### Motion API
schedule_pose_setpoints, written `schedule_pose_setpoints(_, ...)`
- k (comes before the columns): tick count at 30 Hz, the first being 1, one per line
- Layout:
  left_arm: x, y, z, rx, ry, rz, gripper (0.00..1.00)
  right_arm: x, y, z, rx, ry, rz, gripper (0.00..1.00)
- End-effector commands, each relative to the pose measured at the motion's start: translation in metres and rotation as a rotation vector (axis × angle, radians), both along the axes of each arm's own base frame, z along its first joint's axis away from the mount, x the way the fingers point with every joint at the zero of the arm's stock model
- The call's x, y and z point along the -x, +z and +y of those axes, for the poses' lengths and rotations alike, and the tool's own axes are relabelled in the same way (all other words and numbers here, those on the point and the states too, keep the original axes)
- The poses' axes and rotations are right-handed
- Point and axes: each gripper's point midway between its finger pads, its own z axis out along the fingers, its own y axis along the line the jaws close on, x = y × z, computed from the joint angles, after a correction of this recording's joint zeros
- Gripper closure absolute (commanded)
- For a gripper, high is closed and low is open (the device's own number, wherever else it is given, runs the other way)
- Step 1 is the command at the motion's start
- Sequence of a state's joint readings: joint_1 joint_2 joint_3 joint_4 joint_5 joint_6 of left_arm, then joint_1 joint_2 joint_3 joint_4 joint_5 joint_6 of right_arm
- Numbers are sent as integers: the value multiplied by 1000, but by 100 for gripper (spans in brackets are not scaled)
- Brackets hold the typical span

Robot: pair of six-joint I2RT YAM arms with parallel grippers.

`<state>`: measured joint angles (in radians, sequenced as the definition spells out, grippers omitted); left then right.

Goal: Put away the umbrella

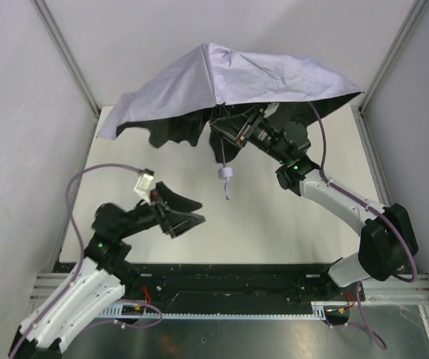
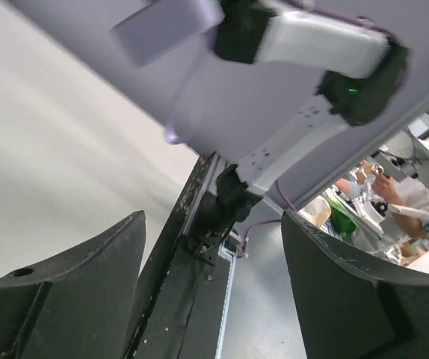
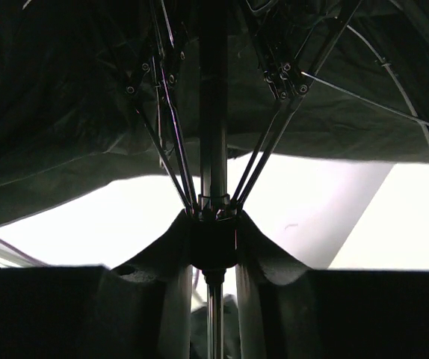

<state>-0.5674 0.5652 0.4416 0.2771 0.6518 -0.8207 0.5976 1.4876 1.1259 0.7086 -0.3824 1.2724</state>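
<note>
The umbrella (image 1: 252,75) stands spread open over the back of the table, pale lavender-grey on top and dark underneath. Its thin shaft (image 1: 223,153) slants down to a small pale handle (image 1: 225,173) with a strap hanging free. Under the canopy, my right gripper (image 1: 233,136) is shut on the black runner (image 3: 214,243) where the ribs meet the shaft (image 3: 213,112). My left gripper (image 1: 192,211) is open and empty, raised above the table just left of the handle and apart from it. Between its fingers (image 2: 95,277) the right arm's base and the black rail show.
White enclosure walls with aluminium posts (image 1: 65,52) close in the left, right and back. A black rail (image 1: 222,280) runs along the table's near edge. A lavender cable (image 1: 87,176) loops beside the left arm. The right arm (image 1: 341,198) crosses the table's right side.
</note>
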Motion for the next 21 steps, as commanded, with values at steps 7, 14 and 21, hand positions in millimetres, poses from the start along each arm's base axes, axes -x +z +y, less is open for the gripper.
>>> schedule_pose_setpoints(7,89,109,64,104,63,-507,22,25,-67,-22,270,-3,137,100)
schedule_pose_setpoints(14,66,145,83,113,261,-459,22,36,-199,-36,479,62,260,100)
schedule_pose_setpoints(21,-26,110,80,4,529,-131,17,36,-298,-43,573,188,230,100)
